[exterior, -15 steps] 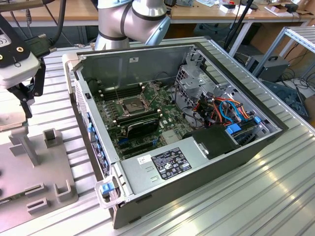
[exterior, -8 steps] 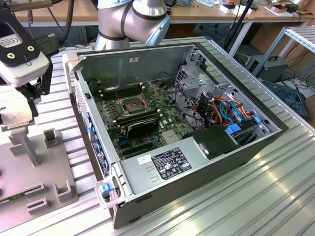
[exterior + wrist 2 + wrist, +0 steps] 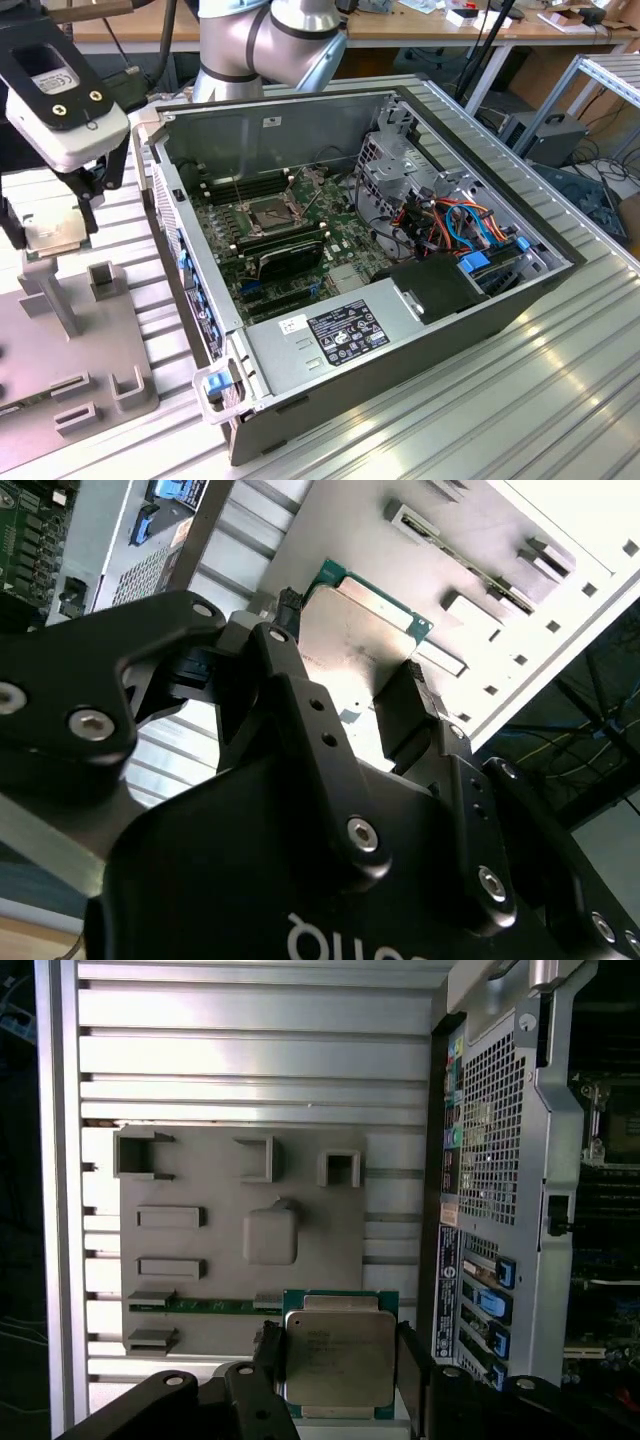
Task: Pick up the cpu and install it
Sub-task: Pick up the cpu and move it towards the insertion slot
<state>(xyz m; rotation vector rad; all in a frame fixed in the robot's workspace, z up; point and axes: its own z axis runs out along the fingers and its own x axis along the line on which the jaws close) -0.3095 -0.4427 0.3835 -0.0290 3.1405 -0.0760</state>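
Silver-grey cpu, clamped in tool, lower edge hidden.

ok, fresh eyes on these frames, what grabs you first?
The open computer case, motherboard exposed, sits in the middle of the exterior view. Then the cpu, held in the gripper over the grey fixture plate beside the case, in the first wrist view.
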